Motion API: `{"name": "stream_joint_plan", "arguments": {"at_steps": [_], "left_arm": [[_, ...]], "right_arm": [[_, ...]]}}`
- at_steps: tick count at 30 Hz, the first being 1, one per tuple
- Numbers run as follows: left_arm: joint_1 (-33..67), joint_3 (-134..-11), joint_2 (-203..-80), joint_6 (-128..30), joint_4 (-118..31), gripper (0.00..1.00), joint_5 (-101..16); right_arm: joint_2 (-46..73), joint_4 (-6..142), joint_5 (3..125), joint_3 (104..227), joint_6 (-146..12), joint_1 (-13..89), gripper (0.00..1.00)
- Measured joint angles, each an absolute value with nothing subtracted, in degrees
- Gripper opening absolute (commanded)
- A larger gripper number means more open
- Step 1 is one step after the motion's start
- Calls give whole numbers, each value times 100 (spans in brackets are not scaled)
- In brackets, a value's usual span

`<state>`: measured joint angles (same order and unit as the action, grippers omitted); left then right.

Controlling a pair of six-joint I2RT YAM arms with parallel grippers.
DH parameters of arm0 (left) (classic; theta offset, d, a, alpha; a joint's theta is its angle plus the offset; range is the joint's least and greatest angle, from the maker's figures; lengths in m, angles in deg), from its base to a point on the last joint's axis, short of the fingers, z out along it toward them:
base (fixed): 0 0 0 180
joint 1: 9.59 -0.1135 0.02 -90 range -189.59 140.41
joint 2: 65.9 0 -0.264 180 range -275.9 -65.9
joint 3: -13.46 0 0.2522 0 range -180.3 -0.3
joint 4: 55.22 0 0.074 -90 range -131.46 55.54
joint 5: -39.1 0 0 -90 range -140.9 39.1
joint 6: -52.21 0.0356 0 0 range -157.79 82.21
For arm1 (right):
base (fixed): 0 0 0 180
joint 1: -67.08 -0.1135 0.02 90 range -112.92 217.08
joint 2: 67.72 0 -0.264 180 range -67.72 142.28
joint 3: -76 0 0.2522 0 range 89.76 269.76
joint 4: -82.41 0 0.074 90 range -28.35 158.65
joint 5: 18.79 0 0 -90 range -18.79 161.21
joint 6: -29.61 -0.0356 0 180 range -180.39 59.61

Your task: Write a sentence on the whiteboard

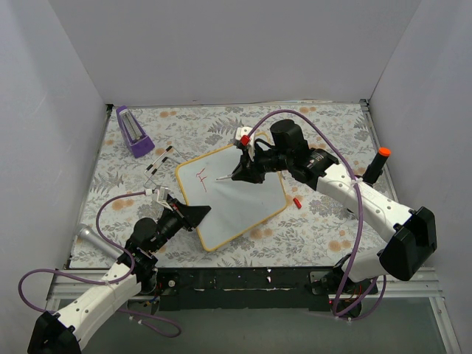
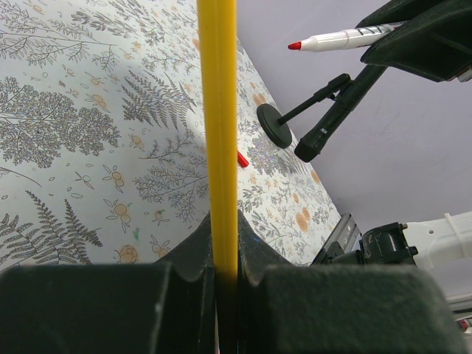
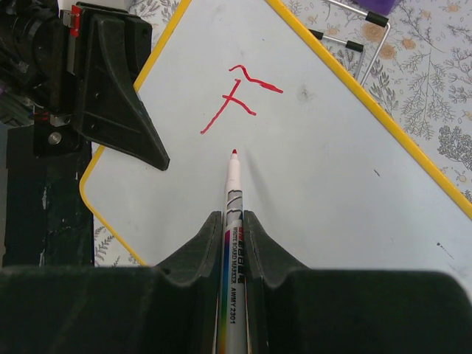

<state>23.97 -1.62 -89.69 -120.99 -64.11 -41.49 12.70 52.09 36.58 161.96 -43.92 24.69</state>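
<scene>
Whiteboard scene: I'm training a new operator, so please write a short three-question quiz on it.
1. True or false: the left gripper is clamped on the yellow edge of the whiteboard.
2. What colour is the tip of the marker held in the right gripper? A blue, B red, C black.
3. Fill in: the only letter on the board is ___.

Key: 1 true; 2 B; 3 F.

Whiteboard (image 2: 218, 110) face unseen, edge-on, in left wrist view; marker (image 3: 233, 188) tail past right wrist view's bottom edge
</scene>
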Motion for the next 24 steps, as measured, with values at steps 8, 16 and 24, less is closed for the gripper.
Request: {"name": "stream_joint_plan", "arguments": {"at_steps": [8, 16, 24], "left_arm": [[2397, -162, -8969, -12110, -6411, 0, -4149], [2397, -162, -8987, -12114, -6415, 0, -4149], [2397, -162, -9020, -12134, -6439, 0, -4149]], "right_arm": [[1312, 5209, 3848, 16196, -4429, 2456, 1], [1465, 5229, 4128, 16214, -4562, 2288, 1], [1677, 5234, 4353, 16251, -4709, 2167, 1]]}}
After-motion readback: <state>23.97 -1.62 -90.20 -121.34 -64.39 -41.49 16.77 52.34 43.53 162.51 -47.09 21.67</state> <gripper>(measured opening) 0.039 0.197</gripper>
